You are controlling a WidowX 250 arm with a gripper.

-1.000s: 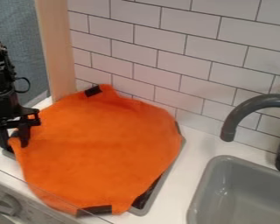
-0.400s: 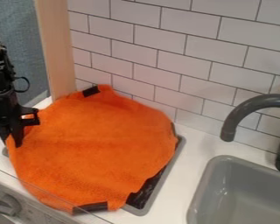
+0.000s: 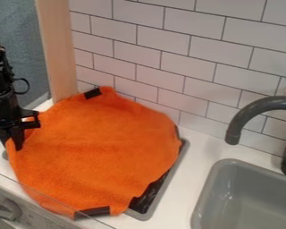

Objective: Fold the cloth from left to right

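A white tiled wall point(image 3: 163, 53) backs the toy kitchen counter point(image 3: 196, 150), with a grey sink point(image 3: 247, 197) on the right. On the left, my black gripper point(image 3: 15, 145) has its fingers pressed together on the left edge of an orange cloth point(image 3: 98, 147). The cloth lies spread, a little rumpled, over a grey-rimmed panel point(image 3: 167, 181) whose right side is partly bare. A dark patch point(image 3: 93, 93) marks its far edge and another dark patch point(image 3: 93, 212) its near edge. The fold itself is still to be made.

The chief risk, in my judgement, is the grip: I seem to have only a small bite of fabric, and a quick lift could pull it free. If I travel right too low, the whole cloth may slide along instead of doubling over. Held at one spot, the near and far corners could trail, leaving a crooked fold.
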